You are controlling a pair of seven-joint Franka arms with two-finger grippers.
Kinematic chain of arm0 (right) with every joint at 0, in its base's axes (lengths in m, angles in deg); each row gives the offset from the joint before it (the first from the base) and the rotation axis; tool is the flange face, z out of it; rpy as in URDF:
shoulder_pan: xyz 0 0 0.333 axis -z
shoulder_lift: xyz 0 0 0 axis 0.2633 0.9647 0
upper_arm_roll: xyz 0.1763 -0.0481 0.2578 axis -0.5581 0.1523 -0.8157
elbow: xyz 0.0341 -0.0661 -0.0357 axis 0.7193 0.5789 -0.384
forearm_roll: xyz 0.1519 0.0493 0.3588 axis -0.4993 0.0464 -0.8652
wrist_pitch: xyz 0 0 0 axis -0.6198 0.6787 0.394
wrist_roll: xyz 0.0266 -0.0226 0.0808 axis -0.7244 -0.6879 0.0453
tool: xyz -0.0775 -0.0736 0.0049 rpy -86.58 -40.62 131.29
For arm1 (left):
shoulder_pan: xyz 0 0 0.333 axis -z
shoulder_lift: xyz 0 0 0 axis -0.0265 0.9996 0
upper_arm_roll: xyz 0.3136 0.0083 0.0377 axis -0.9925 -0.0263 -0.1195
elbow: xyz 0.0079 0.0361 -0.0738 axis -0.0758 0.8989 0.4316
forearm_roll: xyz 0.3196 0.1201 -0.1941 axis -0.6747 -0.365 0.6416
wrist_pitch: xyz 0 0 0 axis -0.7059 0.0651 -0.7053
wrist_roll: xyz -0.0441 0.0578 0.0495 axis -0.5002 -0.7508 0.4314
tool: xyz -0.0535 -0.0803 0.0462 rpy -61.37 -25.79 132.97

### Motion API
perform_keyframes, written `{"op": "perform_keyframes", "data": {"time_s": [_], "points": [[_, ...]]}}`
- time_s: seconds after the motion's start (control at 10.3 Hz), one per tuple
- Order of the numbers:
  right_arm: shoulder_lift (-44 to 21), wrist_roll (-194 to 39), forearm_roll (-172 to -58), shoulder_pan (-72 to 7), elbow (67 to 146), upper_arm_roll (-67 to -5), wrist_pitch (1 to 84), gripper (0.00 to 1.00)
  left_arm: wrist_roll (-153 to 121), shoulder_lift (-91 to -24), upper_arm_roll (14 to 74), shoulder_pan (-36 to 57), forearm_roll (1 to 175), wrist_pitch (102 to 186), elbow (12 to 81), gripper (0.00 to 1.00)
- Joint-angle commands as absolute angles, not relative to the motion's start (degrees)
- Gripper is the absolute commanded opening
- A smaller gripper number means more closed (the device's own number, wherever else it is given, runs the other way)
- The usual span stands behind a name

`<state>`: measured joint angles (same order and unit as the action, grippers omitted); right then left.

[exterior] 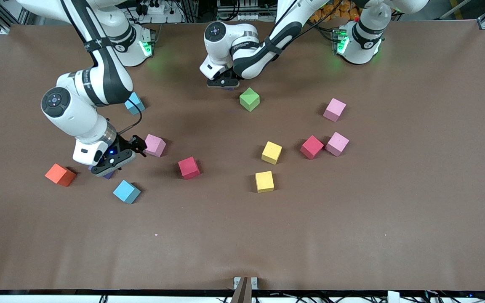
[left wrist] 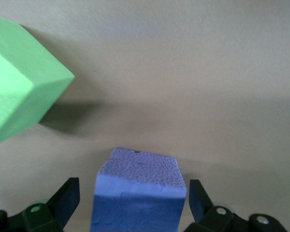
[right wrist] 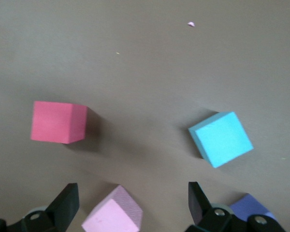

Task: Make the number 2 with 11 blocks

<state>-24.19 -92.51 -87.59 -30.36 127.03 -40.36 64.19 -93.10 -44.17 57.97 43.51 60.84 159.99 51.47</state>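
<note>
Evidently the digit is barely begun: the left end effector stands wide around a purple block near the surface's robot-side edge, beside the green block. The right end effector, wide and empty, hovers beside a pink block; closing on one comes next, I'd judge.

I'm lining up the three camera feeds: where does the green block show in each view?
Front view: the green block sits on the table, just nearer the camera than the left gripper.
Left wrist view: large at the picture's edge, apart from the open fingers.
Right wrist view: not in it.
Shared landmark: the purple block between the left gripper's fingers, barely visible under that gripper in the front view.
</note>
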Motion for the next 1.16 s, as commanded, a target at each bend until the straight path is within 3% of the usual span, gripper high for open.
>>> {"op": "perform_keyframes", "data": {"time_s": [0.0, 0.49, 0.87, 1.07], "points": [[-21.0, -91.5, -91.0, -32.0, 124.6, -40.5, 64.6, 1.00, -99.5, -49.0, 57.8, 43.3, 60.4, 154.4, 50.0, 1.00], [-12.8, -85.1, -91.0, -35.1, 117.7, -40.8, 67.1, 1.00, -106.8, -55.6, 58.3, 32.5, 69.4, 151.4, 54.8, 1.00], [-10.5, -78.5, -92.1, -37.8, 117.6, -41.9, 70.2, 1.00, -116.0, -56.2, 58.5, 29.2, 69.6, 164.6, 64.5, 1.00], [-7.2, -77.1, -92.2, -39.6, 117.7, -41.9, 74.5, 1.00, -117.8, -55.1, 58.5, 30.3, 69.4, 165.9, 64.9, 1.00]]}}
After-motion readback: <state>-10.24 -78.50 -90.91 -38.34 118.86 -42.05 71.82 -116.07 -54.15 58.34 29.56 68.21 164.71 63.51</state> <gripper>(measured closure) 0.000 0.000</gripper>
